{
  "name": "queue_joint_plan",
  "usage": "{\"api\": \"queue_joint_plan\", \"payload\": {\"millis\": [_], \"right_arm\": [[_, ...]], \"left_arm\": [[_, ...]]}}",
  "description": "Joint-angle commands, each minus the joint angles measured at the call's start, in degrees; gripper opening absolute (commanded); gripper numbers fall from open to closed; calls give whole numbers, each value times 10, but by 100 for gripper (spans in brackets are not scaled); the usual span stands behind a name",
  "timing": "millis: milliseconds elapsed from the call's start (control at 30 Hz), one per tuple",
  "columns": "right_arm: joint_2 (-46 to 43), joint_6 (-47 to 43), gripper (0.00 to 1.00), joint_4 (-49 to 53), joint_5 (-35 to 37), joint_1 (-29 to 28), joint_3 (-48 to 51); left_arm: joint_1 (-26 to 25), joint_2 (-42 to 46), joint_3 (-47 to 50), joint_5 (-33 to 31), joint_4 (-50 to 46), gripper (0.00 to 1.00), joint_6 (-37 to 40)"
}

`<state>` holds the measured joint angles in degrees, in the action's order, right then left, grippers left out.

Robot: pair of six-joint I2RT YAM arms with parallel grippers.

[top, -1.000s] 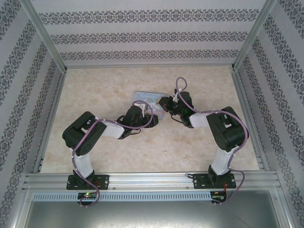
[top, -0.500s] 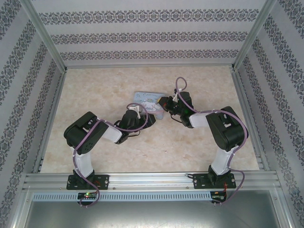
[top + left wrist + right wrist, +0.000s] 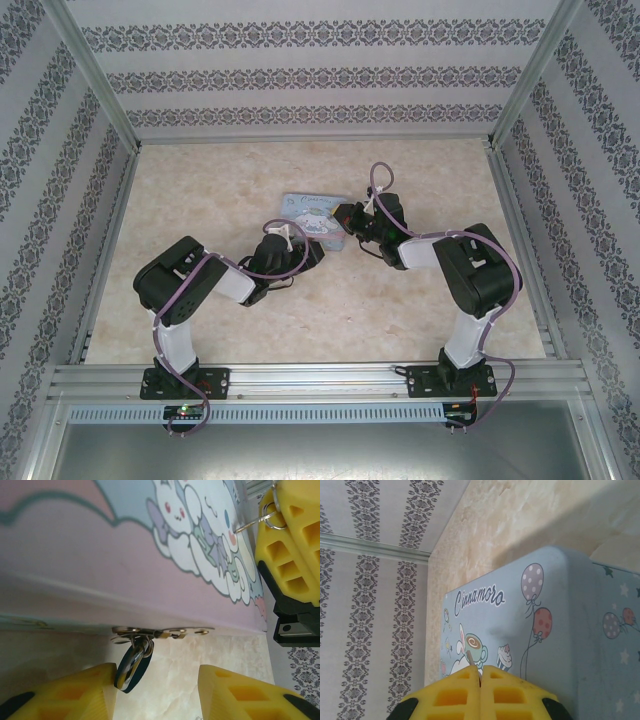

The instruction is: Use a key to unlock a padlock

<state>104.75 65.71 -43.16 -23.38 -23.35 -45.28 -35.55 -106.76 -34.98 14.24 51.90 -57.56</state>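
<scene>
Pale blue tin (image 3: pixel 310 208) between left arm (image 3: pixel 215 278) and right arm (image 3: pixel 440 250)

Beige marbled table (image 3: pixel 200 190), pale blue cartoon tin (image 3: pixel 312 208) lying near its middle

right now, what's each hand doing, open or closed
left hand: open, around the padlock, not gripping it
right hand: closed, pinching the key

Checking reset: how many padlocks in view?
1. The small dark bluish padlock hangs from the clasp of the pale blue cartoon tin, between the open left gripper's yellow fingers. More could hide behind the tin.
</scene>
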Motion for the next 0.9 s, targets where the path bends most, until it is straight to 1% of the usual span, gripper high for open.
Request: {"api": "queue_joint_plan", "payload": {"millis": [0,367,667,767,867], "right_arm": [[14,3,0,-8,-3,0,6],[19,3,0,-10,-4,1,6],[22,4,0,-11,-6,2,5],[24,4,0,-12,-7,3,5],[26,6,0,-15,-6,3,6]], "left_arm": [[-2,-7,-7,-14,17,44,-12],[-3,-33,-18,-33,-4,40,-9],[-10,-29,-20,-61,-42,35,18],[-14,-25,-22,-62,-49,31,28],[-19,-16,-23,-67,-56,29,33]]}}
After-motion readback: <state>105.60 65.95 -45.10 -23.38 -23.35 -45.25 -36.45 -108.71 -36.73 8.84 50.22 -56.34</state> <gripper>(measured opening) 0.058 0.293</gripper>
